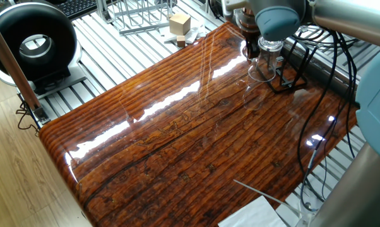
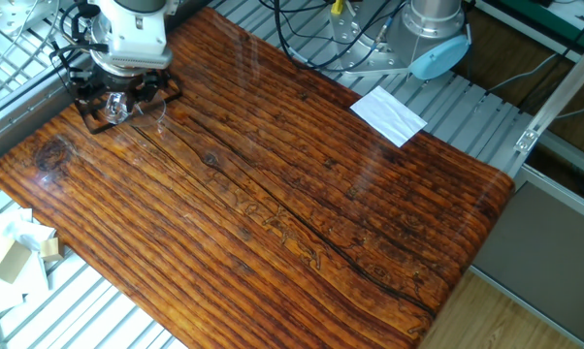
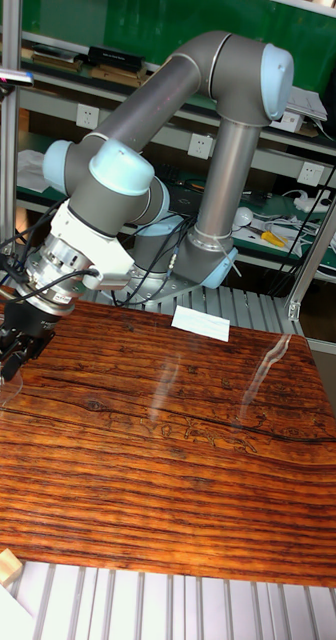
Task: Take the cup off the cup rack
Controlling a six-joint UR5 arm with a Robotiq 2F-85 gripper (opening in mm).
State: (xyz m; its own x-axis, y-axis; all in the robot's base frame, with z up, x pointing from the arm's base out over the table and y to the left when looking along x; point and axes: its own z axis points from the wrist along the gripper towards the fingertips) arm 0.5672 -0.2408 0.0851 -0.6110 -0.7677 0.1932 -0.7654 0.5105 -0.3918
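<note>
Cup directly under tool, on rack.

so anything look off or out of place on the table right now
Nothing stands out. The claw is down at the cup on the black cup rack at the table's corner. A white sheet of paper lies flat near the far edge. Nothing spilled or tipped.

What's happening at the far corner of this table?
A UR5 arm has its gripper down over the cup, a clear glass mug at the black wire rack near the table's corner. The cup sits at the rack, not carried clear of it. Whether the fingers have closed on the glass can't be made out. A white sheet of paper lies off the opposite edge.
</note>
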